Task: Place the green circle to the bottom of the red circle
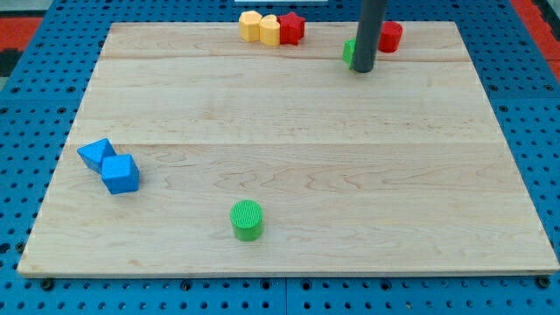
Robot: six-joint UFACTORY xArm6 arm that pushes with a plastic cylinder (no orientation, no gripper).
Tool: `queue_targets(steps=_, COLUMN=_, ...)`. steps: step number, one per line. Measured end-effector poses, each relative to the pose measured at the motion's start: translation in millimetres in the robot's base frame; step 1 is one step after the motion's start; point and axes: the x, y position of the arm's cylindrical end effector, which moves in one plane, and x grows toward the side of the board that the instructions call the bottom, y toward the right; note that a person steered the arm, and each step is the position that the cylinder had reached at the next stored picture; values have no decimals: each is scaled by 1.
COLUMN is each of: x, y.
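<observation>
Jaws do not exist on this arm: it ends in a straight dark rod, and my tip (362, 70) rests near the top edge of the pale wooden board (289, 149), just right of a partly hidden green block (348, 52) and left-below the red circle (390, 36). Ribbed and round, the green circle (247, 219) stands alone near the bottom edge, wide bare wood around it. Blue pegboard (35, 105) surrounds the board; two yellow blocks (260, 28) and a red block (291, 28) cluster top centre, two blue blocks (109, 164) at left.

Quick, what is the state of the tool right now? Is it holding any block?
My tip: a plain rod, holds nothing. It stands at the view's top, against a green block, with the red circle just to its right.
</observation>
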Motion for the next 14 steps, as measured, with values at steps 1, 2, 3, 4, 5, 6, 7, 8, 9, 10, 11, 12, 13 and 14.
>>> queue_targets(steps=1, x=92, y=44)
queue_targets(steps=2, x=200, y=42)
queue_targets(steps=3, x=291, y=-9)
queue_targets(steps=4, x=320, y=-50)
queue_targets(steps=5, x=320, y=-93)
queue_targets(steps=6, x=290, y=-112)
queue_targets(steps=7, x=293, y=-172)
queue_targets(steps=8, x=305, y=-189)
queue_targets(steps=9, x=264, y=-201)
queue_targets(steps=10, x=227, y=-134)
queue_targets(steps=11, x=151, y=-96)
queue_targets(steps=12, x=78, y=-70)
queue_targets(steps=13, x=85, y=-66)
queue_targets(steps=14, x=105, y=-44)
